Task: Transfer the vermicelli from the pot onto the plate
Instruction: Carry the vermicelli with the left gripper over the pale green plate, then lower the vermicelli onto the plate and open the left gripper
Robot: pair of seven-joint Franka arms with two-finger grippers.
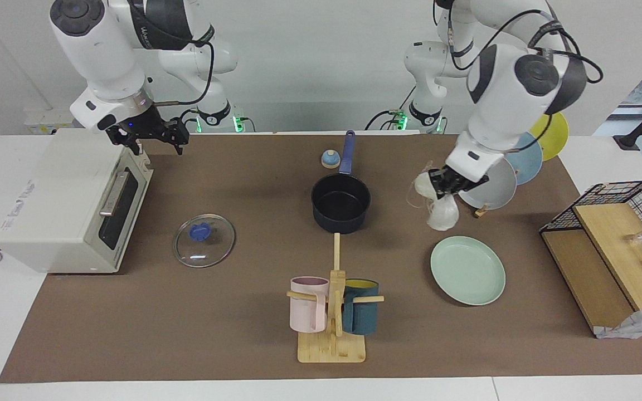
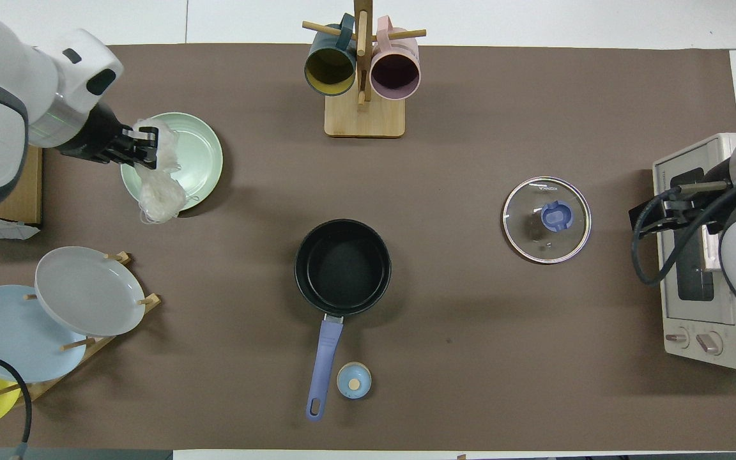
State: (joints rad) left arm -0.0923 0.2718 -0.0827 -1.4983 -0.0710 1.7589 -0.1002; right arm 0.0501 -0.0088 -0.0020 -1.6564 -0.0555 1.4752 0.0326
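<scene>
Up in the air toward the left arm's end of the table, left gripper (image 1: 450,186) is clamped on the vermicelli (image 1: 442,211), whitish strands dangling below the fingers w/ a smaller tuft sticking up beside the wrist. From overhead the clump (image 2: 158,185) overlaps the rim of the mint-green plate (image 2: 199,150); facing view shows it raised, off the table, between the plate (image 1: 467,270) and the grey plate (image 1: 494,186) on the plate rack. Not touching the mint plate.

Pot (image 1: 341,203) sits mid-table, black interior looks bare, blue handle pointing toward the robots. Small blue round object w/ tan knob (image 1: 330,159) lies just beside the handle. Glass lid (image 1: 204,240) w/ blue knob rests flat toward the right arm's end, near the toaster oven (image 1: 70,206).

Right gripper (image 1: 151,136) waits over the toaster oven's top edge, fingers spread apart, holding nothing.

Mug tree (image 1: 333,312) w/ pink & dark teal mugs stands farther from the robots than the pot. Light blue & yellow plates sit in the rack w/ the grey one. Wire basket (image 1: 627,200) at the table's end by the left arm.
</scene>
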